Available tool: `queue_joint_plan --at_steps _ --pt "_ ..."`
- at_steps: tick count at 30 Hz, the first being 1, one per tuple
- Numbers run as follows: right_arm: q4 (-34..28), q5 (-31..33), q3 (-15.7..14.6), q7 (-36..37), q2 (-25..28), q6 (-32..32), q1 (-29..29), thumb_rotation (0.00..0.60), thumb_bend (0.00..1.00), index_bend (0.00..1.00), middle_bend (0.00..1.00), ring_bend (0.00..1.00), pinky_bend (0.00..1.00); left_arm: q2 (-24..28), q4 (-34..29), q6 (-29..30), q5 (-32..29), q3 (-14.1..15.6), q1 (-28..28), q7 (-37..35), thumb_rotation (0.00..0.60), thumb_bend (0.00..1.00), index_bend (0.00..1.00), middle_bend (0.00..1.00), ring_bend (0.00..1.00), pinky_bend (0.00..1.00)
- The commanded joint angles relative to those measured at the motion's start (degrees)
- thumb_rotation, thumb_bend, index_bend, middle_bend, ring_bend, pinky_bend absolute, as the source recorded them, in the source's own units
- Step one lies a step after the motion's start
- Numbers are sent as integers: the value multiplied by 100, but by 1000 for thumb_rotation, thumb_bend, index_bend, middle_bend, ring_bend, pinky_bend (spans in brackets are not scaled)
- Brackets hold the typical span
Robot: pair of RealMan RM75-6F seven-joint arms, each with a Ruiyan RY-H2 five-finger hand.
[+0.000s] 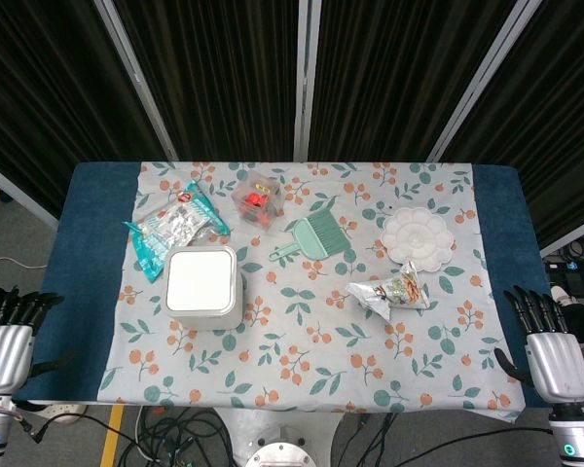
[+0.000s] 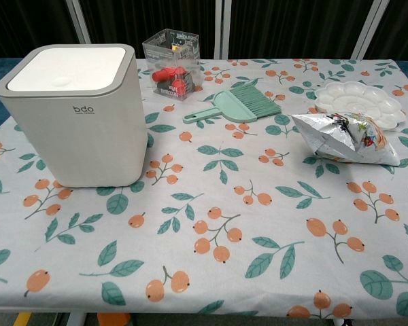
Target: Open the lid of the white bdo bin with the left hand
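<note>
The white bdo bin point(image 1: 203, 286) stands left of centre on the floral cloth, its flat white lid point(image 2: 68, 66) down and flush in the grey rim; the "bdo" logo faces the chest view. My left hand point(image 1: 7, 342) hangs off the table's near left corner, fingers spread, holding nothing, well left of the bin. My right hand point(image 1: 550, 348) is beyond the near right corner, fingers also spread and empty. Neither hand shows in the chest view.
Behind the bin lies a silver-teal snack bag point(image 1: 173, 228). A clear box with red items point(image 1: 255, 198), a green hand brush point(image 1: 313, 237), a white flower-shaped palette point(image 1: 419, 238) and a crumpled foil packet point(image 1: 392, 292) lie further right.
</note>
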Motion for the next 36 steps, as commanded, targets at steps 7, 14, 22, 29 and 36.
queue_joint_plan --at_steps 7,14,22,29,36 --pt "-95 -50 92 109 157 -235 124 600 193 0 41 0 0 -30 8 40 9 29 41 -2 600 0 216 184 138 0" --pt "-123 28 158 109 224 -191 51 600 193 0 40 0 0 104 48 114 494 -95 -247 -153 600 0 216 184 138 0" --pt "-191 65 207 60 264 -234 34 600 193 0 35 0 0 431 -183 -310 1699 -309 -1373 -935 600 0 216 184 138 0" --pt "-243 76 225 17 294 -246 0 600 194 0 31 0 0 454 -377 -1291 1974 -223 -2183 -1031 600 0 216 183 138 0" --pt "-178 145 245 127 281 -328 -11 600 193 0 27 0 0 383 -457 -1958 1757 -24 -2495 -1010 600 0 216 189 138 0"
